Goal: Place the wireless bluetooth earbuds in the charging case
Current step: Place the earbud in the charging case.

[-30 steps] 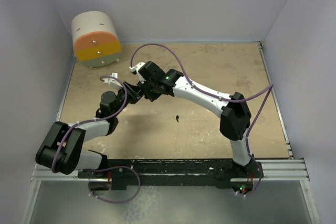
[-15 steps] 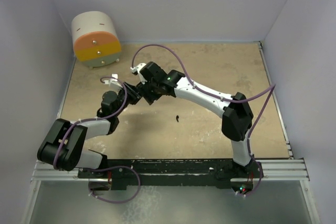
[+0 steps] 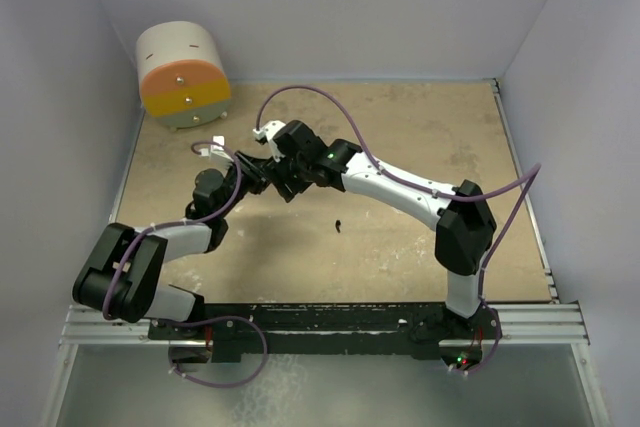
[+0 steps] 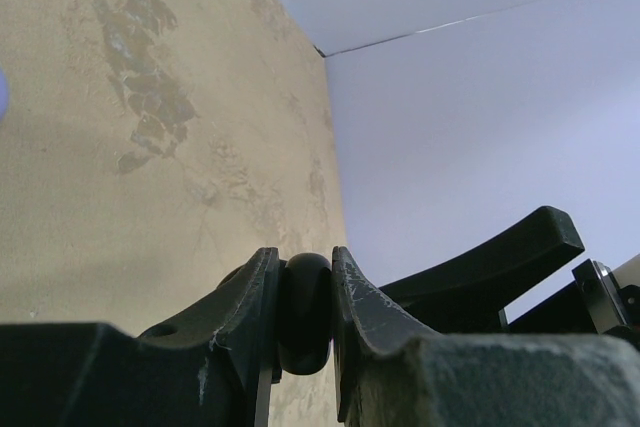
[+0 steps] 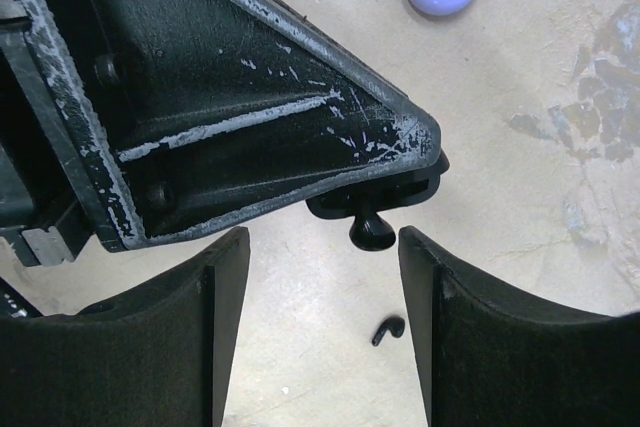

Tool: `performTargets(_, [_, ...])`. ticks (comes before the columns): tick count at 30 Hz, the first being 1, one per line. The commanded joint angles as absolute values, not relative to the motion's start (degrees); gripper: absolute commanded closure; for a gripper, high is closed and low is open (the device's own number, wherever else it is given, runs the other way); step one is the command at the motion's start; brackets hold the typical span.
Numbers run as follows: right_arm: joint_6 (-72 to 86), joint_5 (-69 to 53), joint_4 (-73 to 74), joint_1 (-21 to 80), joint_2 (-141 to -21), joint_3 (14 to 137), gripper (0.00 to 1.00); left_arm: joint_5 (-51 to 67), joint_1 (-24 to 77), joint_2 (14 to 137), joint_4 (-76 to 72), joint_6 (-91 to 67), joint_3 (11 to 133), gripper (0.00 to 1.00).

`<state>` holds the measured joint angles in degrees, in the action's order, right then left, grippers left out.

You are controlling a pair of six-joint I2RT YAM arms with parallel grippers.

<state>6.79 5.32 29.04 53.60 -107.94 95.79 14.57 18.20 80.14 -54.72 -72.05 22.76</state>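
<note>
Left gripper (image 4: 305, 259) clamped on glossy black rounded piece (image 4: 305, 319). Right gripper (image 5: 322, 247) wide open, empty. Black stemmed earbud (image 5: 388, 330) loose on worktop (image 5: 530, 247).

Soft, even overhead light fills all three views, laying only faint, blurred shadows beneath the arms on the worktop (image 3: 400, 247), while the left claw (image 4: 303, 265) looks near-black and slightly soft close to its own lens.
</note>
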Motion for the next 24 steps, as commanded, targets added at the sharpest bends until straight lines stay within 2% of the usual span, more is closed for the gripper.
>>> performTargets(1, [5.3,4.9,26.5,53.6,-106.9,95.9,0.36,15.7,18.6,80.3,-59.0,-73.4,24.4,1.0])
performTargets(10, [4.9,2.4,25.6,53.5,-107.2,96.1,0.36,14.7,18.6,81.0,-58.7,-73.7,24.5,1.0])
performTargets(24, [3.9,-0.3,23.4,53.6,-104.7,92.3,0.37,14.8,18.6,88.8,-65.9,-78.0,27.0,1.0])
